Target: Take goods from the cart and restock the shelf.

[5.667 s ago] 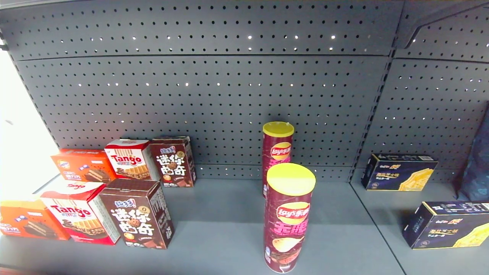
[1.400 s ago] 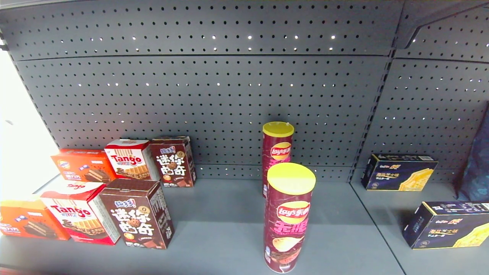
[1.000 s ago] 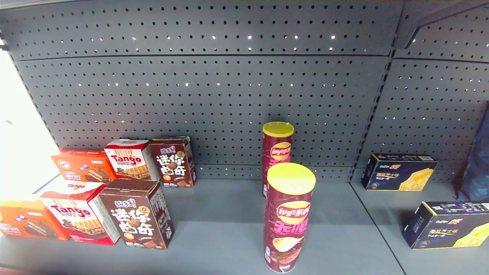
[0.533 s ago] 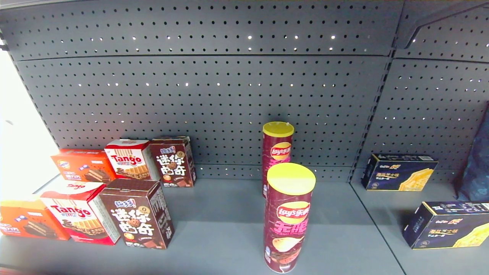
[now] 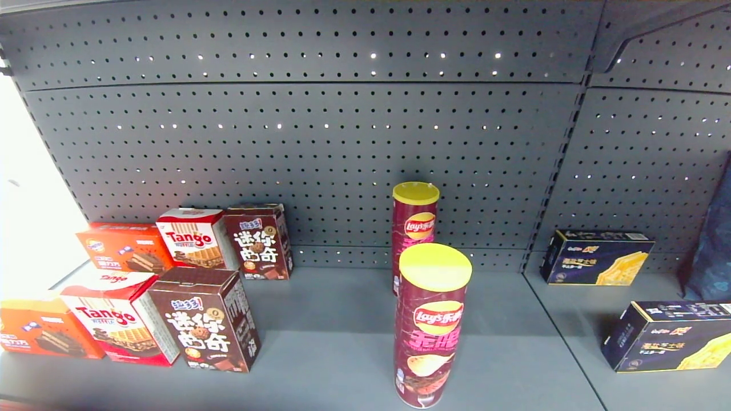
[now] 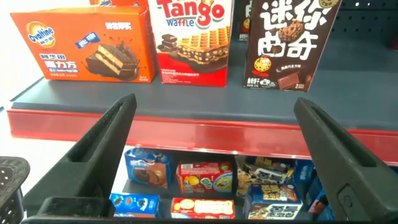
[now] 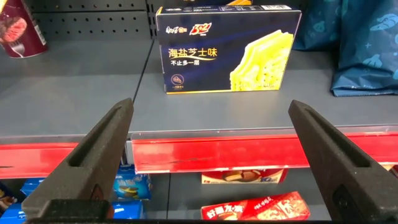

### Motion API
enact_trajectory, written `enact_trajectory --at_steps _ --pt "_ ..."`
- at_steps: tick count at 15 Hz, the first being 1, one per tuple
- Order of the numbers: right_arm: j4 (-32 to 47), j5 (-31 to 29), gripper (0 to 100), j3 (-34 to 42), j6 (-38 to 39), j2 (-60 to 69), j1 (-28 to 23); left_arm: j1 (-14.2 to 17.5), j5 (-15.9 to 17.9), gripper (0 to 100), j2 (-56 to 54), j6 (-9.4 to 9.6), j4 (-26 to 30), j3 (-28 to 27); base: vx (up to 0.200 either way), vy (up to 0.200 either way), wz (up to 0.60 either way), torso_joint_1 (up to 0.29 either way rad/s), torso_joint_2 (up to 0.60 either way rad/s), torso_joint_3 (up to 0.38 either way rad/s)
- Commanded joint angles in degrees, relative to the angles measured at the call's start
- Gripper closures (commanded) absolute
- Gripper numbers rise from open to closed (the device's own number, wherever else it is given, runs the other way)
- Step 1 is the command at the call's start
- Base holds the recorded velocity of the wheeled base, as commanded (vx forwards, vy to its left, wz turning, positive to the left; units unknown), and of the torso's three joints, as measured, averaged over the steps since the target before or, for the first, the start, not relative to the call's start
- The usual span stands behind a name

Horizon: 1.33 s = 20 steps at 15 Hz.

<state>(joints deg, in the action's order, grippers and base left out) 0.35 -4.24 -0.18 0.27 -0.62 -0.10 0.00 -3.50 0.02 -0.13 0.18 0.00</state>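
The left claw (image 6: 214, 106) hangs wide open and empty at the front edge of the shelf (image 5: 331, 354). It faces an orange box (image 6: 93, 40), a red-and-white wafer box (image 6: 193, 40) and a brown cookie box (image 6: 289, 43) with bold white lettering. The right claw (image 7: 211, 107), also spread wide and empty, faces a dark blue cracker box (image 7: 227, 46). A maroon, yellow-lidded front chip can (image 5: 429, 325) stands upright mid-shelf, with the rear chip can (image 5: 415, 220) behind it.

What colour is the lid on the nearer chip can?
Yellow lid; the head view shows it best.
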Motion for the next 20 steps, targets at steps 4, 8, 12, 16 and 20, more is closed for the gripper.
enact_trajectory --at_steps 4,8,12,16,20 --pt "0.0 0.1 0 0.0 -0.1 -0.1 0.0 0.0 0.0 0 0.0 -0.04 0.0 0.0 0.0 0.0 0.0 0.0 0.0 0.0" --pt "0.0 0.1 0 0.0 0.0 -0.1 0.0 0.0 0.1 0 0.0 0.05 0.0 0.0 -0.1 0.0 0.0 0.001 0.0 0.002" --pt "0.0 0.1 0 0.0 0.0 -0.1 0.0 0.0 0.1 0 0.0 0.66 0.0 0.0 0.0 0.0 0.0 0.0 0.0 0.0" --pt "0.0 0.1 0 0.0 0.0 -0.1 0.0 0.0 0.2 0 0.0 1.19 0.0 0.0 0.0 -0.1 0.0 0.01 0.0 0.0" --pt "0.0 0.1 0 0.0 0.0 -0.1 0.0 0.0 0.1 0 0.0 0.66 0.0 0.0 0.0 0.0 0.0 0.0 0.0 0.0"
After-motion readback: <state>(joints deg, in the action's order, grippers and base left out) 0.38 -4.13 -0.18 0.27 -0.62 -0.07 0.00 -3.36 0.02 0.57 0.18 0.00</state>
